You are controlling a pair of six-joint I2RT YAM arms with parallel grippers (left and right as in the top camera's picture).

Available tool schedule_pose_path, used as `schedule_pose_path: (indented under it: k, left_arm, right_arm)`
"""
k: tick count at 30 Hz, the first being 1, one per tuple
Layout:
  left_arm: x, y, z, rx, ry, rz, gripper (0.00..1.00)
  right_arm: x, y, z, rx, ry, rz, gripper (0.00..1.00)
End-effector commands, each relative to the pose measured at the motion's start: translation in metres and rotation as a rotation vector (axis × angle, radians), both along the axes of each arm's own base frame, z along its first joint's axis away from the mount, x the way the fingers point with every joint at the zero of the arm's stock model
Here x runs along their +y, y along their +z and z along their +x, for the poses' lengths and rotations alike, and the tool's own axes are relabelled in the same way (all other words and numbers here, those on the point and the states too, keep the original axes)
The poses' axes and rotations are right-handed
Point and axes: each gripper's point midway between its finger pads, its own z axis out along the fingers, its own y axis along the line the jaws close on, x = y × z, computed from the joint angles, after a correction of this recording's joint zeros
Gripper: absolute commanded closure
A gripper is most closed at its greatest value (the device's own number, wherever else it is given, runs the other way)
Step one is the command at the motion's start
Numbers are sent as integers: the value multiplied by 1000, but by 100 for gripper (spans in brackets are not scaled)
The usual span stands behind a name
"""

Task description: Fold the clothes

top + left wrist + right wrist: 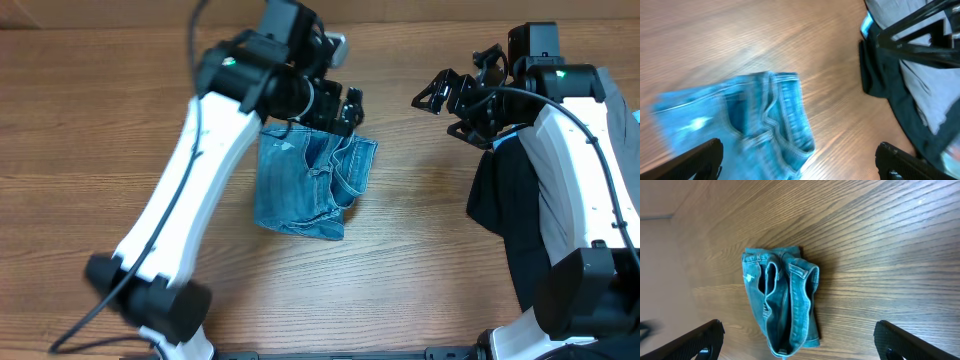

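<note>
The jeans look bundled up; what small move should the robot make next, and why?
Probably lower the left pincer: it hangs open above the folded light blue denim jeans, gripping nothing. The open right pincer hovers near the black garment.

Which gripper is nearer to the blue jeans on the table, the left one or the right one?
Left. The left gripper hangs at the top edge of the jeans. The right gripper is well apart to their side, close to the black garment.
</note>
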Motion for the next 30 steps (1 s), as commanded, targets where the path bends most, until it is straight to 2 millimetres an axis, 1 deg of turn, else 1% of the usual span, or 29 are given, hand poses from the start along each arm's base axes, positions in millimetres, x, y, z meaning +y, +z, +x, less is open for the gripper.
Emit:
schedule_pose_path:
  k: [1, 2, 4, 5, 6, 8, 10, 11, 12, 14, 16, 17, 19, 20, 22, 24, 25, 26, 28, 30]
  left_arm:
    - [65, 18, 7, -75, 245, 182, 0]
    - [77, 14, 5, -50, 289, 217, 0]
    - [97, 2, -3, 23, 334, 263, 0]
    - [106, -7, -8, 69, 345, 283, 0]
    - [113, -14, -12, 108, 355, 303, 0]
    - [128, -31, -20, 190, 385, 336, 0]
    - [140, -48, -23, 251, 421, 350, 0]
    - [144, -56, -24, 270, 428, 350, 3]
    - [147, -65, -25, 297, 433, 345, 10]
    - [145, -82, -25, 335, 421, 307, 23]
    - [135, -98, -23, 358, 382, 236, 36]
    - [126, -104, -22, 360, 336, 189, 37]
    - [105, -117, -20, 355, 244, 92, 37]
    - [98, -122, -20, 352, 215, 58, 37]
    - [86, -132, -19, 349, 187, 10, 43]
    - [76, -143, -19, 345, 174, -27, 46]
    - [72, -149, -18, 343, 178, -36, 51]
    - [70, -153, -17, 341, 180, -40, 57]
    - [68, -162, -17, 339, 184, -40, 59]
    - [71, -172, -17, 344, 195, -22, 63]
  right_arm:
    - [18, 17, -4, -65, 71, -15, 0]
    - [24, 16, -6, -66, 87, -15, 0]
    - [40, 15, -9, -72, 126, -18, 6]
    - [48, 14, -11, -75, 146, -17, 13]
    - [55, 13, -13, -76, 165, -16, 24]
    - [70, 8, -19, -67, 199, -14, 36]
    - [84, 2, -24, -44, 227, -12, 48]
    - [89, -2, -25, -29, 229, -15, 53]
    - [94, -7, -26, -12, 229, -22, 58]
    - [104, -17, -29, 12, 242, -40, 67]
    - [114, -25, -32, 27, 267, -44, 76]
    - [120, -28, -33, 33, 281, -45, 83]
    - [129, -34, -36, 40, 306, -43, 88]
    - [135, -35, -38, 42, 320, -39, 89]
    - [146, -39, -43, 51, 349, -35, 90]
    - [156, -44, -50, 61, 378, -39, 90]
    - [162, -46, -54, 68, 394, -40, 90]
    - [165, -48, -57, 74, 403, -42, 91]
    - [170, -54, -63, 93, 422, -48, 92]
    - [173, -61, -67, 117, 433, -55, 92]
